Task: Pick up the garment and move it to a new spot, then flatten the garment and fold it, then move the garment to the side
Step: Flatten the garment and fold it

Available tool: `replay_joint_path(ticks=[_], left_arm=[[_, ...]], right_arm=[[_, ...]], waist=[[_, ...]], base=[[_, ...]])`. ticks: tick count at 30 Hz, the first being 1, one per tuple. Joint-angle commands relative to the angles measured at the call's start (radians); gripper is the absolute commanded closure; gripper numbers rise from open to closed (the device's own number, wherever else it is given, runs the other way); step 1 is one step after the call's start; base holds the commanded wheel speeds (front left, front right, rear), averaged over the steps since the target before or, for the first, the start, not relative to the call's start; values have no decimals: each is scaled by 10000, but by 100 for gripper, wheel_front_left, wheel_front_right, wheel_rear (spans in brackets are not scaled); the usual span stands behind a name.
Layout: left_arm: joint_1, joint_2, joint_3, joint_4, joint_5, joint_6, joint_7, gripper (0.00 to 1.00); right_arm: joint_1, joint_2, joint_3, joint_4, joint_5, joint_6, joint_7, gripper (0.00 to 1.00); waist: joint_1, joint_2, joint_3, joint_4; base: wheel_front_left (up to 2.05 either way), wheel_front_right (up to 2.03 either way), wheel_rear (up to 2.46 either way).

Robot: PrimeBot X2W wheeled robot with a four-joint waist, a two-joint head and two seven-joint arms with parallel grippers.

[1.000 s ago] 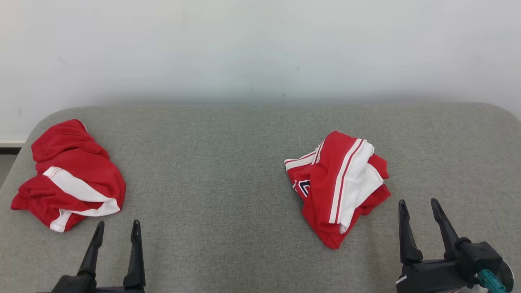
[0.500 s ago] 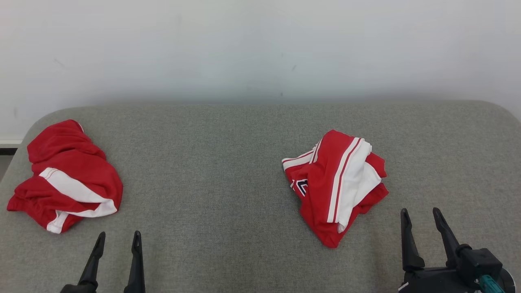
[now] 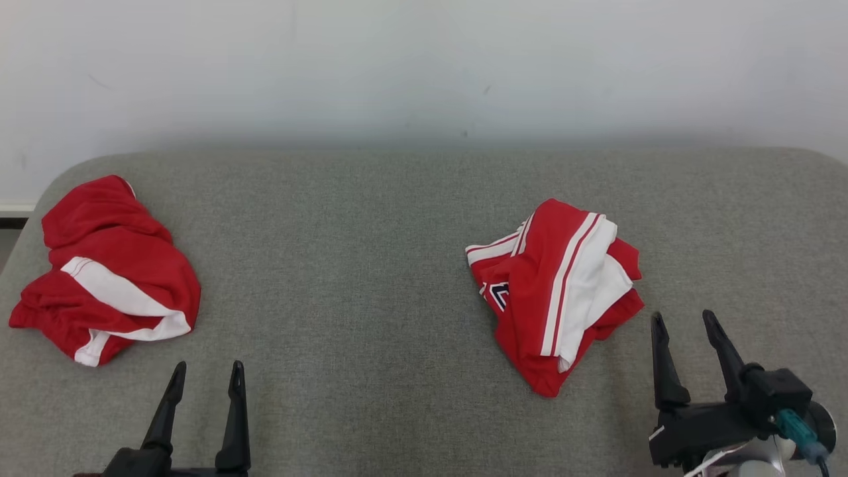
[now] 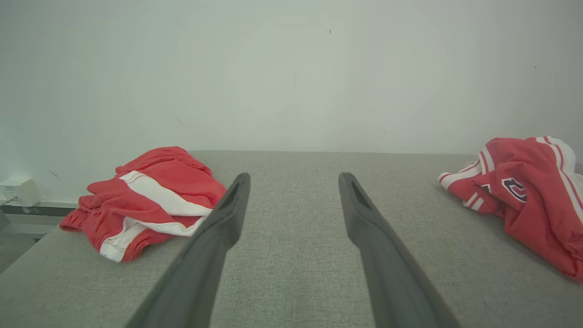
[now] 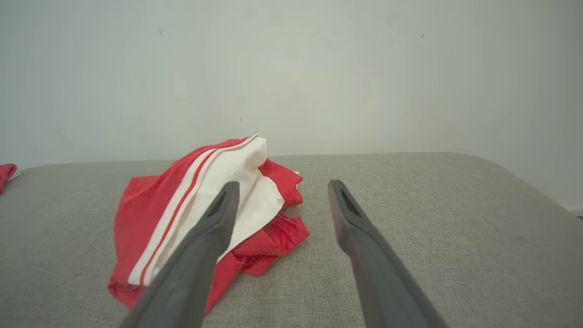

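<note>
Grey woven fabric covers the tabletop (image 3: 351, 265), which has rounded far corners and stands against a plain white wall (image 3: 424, 66). Two crumpled red garments lie on it, well apart.

The striped garment (image 3: 556, 298) lies right of centre, bunched into a loose heap, with a broad white panel edged by thin red and white stripes running across its top and part of a dark emblem showing on its left flank. The plain garment (image 3: 112, 271) lies near the left edge, also bunched, with one white band crossing it.

The left hand (image 3: 208, 364) is at the lower left, above bare fabric, just beside the plain garment's near edge and not touching it. Its two dark fingers stand wide apart with nothing between them.

The right hand (image 3: 682, 315) is at the lower right, close to the striped garment's right side and apart from it. It is likewise spread wide and empty.

In the right wrist view the striped garment (image 5: 150, 200) lies ahead and to the left of that hand (image 5: 283, 182).

In the left wrist view the left hand (image 4: 295, 174) points at bare fabric between the plain garment (image 4: 155, 196) and the striped garment (image 4: 524, 191).
</note>
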Motion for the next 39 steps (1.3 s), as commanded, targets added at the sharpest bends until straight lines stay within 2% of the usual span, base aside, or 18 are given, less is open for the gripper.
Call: replay_joint_path(ticks=[1,3,12,18,19,20,21,25,32,36,39], left_arm=[[-169,-52,-26,15,97,-34,-35,0],[-213,-82,-51,54,101,-50,-34,0],[-764,-236,-407,196,119,-125,-35,0],[-1148,-279,-592,365,51,-171,-35,0],[-1185,-283,-607,390,52,-175,-36,0],[-1206,-285,-629,425,54,-178,-36,0],[-1219,-285,-630,455,49,-151,-36,0],[-1133,-269,-569,574,37,-155,-36,0],[-900,-209,-600,689,-15,-152,-34,0],[-946,-192,-737,669,-71,-153,-34,0],[-984,-206,-807,656,-119,-154,-36,0]], right_arm=[[-329,-134,77,285,-32,8,-6,0],[-542,-234,107,516,-17,8,-8,0],[-2258,-855,254,3007,252,8,-8,0],[-3053,-935,360,4248,480,8,-7,0],[-3137,-892,382,4398,542,8,-7,47],[-3248,-867,371,4467,607,8,-7,63],[-3308,-849,375,4500,658,8,-6,100],[-3025,-719,361,4344,840,8,-6,100],[-2452,-768,437,3064,995,8,-7,100],[-2972,-1019,639,2479,999,8,-7,100],[-3591,-1117,1172,2161,1041,8,-4,100]], waist=[[-1,-1,241,171],[-1,-1,305,220],[-1,-1,945,869],[-1,-1,1329,1264],[-1,-1,1357,1304],[-1,-1,1373,1341],[-1,-1,1372,1360],[-1,-1,1196,1329],[-1,-1,669,1019],[-1,-1,453,1031],[-1,-1,359,1168]], base=[[0,0,0],[0,0,0],[0,0,0],[0,0,0],[0,0,0],[0,0,0],[0,0,0],[0,0,0],[0,0,0],[0,0,0],[0,0,0]])
